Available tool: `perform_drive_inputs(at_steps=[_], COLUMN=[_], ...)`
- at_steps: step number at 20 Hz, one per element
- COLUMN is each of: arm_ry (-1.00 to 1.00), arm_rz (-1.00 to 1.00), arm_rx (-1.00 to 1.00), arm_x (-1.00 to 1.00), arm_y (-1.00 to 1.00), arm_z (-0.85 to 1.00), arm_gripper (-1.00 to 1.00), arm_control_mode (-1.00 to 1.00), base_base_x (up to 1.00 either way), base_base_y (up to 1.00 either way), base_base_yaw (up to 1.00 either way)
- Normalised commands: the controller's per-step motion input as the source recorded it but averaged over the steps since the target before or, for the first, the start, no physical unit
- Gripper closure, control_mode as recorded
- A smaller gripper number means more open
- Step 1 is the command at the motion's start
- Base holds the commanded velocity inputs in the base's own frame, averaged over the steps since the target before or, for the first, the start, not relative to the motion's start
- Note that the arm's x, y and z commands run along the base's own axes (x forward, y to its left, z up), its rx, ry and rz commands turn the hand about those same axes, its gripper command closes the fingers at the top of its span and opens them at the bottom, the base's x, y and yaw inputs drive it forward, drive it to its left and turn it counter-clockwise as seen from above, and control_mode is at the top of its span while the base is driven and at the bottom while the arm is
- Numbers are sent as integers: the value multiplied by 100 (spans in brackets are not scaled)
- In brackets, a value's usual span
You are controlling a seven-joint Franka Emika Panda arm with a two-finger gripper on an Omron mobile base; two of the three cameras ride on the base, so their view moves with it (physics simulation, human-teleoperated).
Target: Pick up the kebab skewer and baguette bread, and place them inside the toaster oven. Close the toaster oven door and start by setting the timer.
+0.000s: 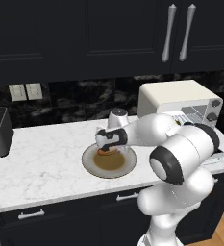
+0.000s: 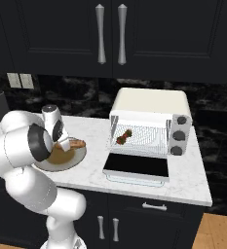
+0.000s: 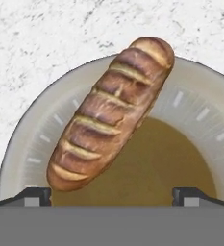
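Skewer [image 2: 124, 136] already racked; gripper [image 3: 111, 194], jaws spread and empty, hovers over baguette [image 3: 111, 113] on plate [image 3: 200, 115]; next, descend toward ten o'clock and clamp.

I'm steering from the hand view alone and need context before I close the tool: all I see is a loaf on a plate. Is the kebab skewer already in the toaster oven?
Observer: Yes. The kebab skewer lies on the wire rack inside the toaster oven.
Operator: Is the oven ready for the loaf?
Observer: The toaster oven door is folded down flat onto the counter, so the mouth is open.
Operator: Which way is the oven from the plate?
Observer: In the right base view the plate sits to the left of the oven, apart from the door.
Operator: And my tool?
Observer: The tool is open, right above the baguette bread.
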Motion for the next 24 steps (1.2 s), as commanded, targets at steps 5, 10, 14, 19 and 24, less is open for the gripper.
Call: perform_drive_inputs(at_steps=[5, 10, 14, 19, 24], arm_ry=[0, 0, 0, 0, 0], arm_rz=[0, 0, 0, 0, 0], arm_rx=[0, 0, 0, 0, 0], arm_x=[18, 19, 18, 16, 12], arm_y=[7, 5, 5, 4, 4], arm_z=[-18, -20, -16, -14, -18], arm_gripper=[-100, -100, -100, -100, -100], arm_control_mode=[-100, -100, -100, -100, -100], base_base_x=[0, 0, 0, 0, 0], base_base_y=[0, 0, 0, 0, 0], base_base_yaw=[0, 0, 0, 0, 0])
